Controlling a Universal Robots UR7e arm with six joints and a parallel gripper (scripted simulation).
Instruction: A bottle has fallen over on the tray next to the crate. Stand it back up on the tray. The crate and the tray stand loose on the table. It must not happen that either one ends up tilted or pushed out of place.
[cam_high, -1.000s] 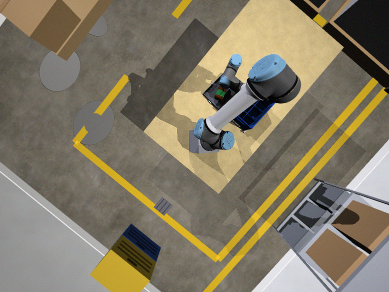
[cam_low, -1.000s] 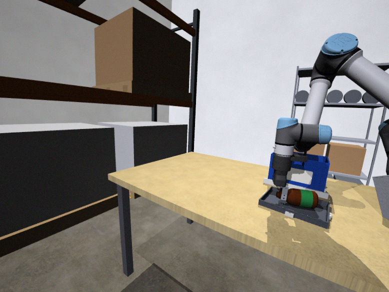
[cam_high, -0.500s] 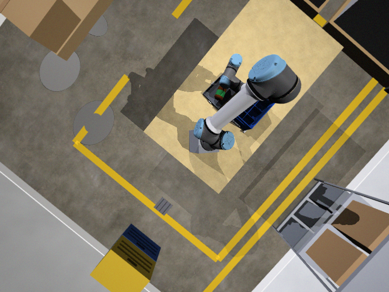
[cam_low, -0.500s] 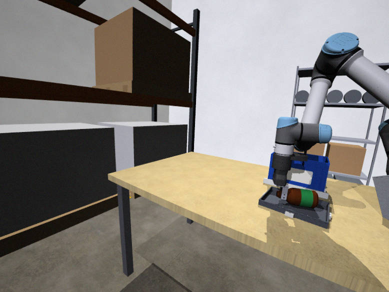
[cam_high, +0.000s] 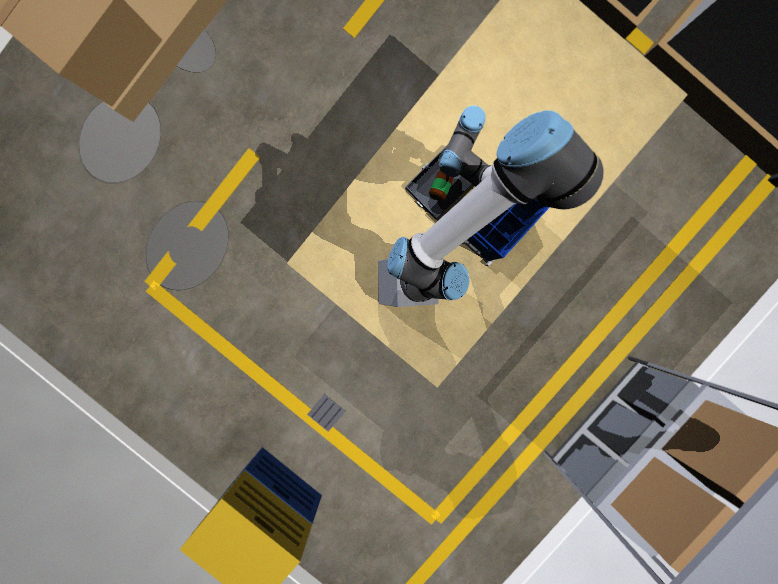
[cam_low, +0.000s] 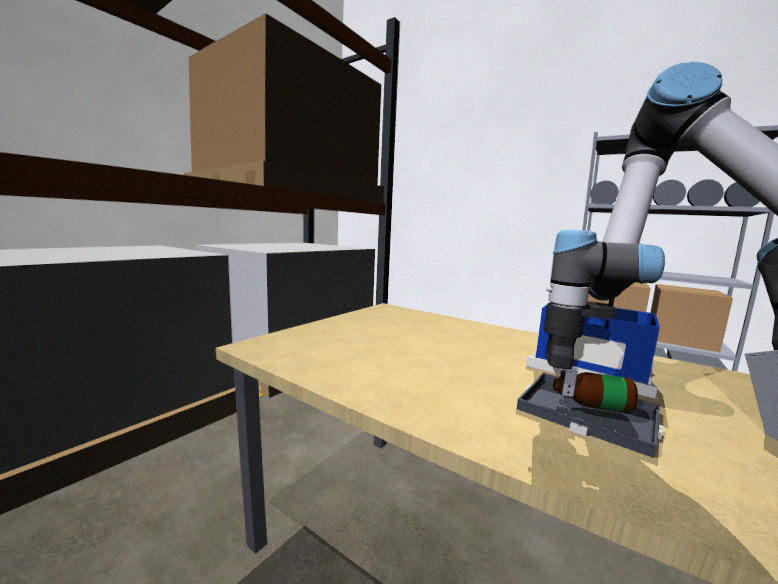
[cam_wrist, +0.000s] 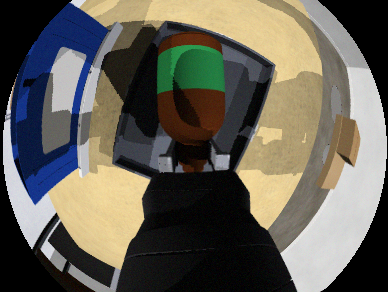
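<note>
A brown bottle (cam_low: 598, 390) with a green label lies on its side on the dark grey tray (cam_low: 588, 415). It also shows in the wrist view (cam_wrist: 190, 92) and from above (cam_high: 441, 187). My gripper (cam_low: 568, 384) points straight down and is shut on the bottle's neck end (cam_wrist: 193, 159), at the tray's left end. The bottle's body is still horizontal, at or just above the tray floor. The blue crate (cam_low: 597, 342) stands right behind the tray.
The tray (cam_high: 430, 184) and crate (cam_high: 509, 232) sit near the middle of the wooden table (cam_low: 439, 377). The crate shows at the left in the wrist view (cam_wrist: 53, 112). Shelving with boxes stands behind the table. My own arm (cam_high: 468, 213) hangs over the crate.
</note>
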